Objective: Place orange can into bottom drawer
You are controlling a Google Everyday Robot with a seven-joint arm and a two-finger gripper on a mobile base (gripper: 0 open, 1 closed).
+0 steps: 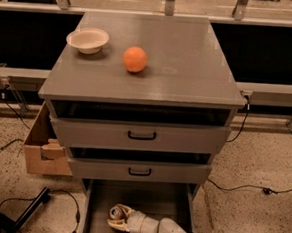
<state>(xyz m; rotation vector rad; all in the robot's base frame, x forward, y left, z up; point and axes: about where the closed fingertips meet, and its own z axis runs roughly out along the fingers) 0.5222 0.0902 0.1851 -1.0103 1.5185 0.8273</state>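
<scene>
Inside bottom drawer (152, 201), tool (115, 215) between sidewalls
</scene>
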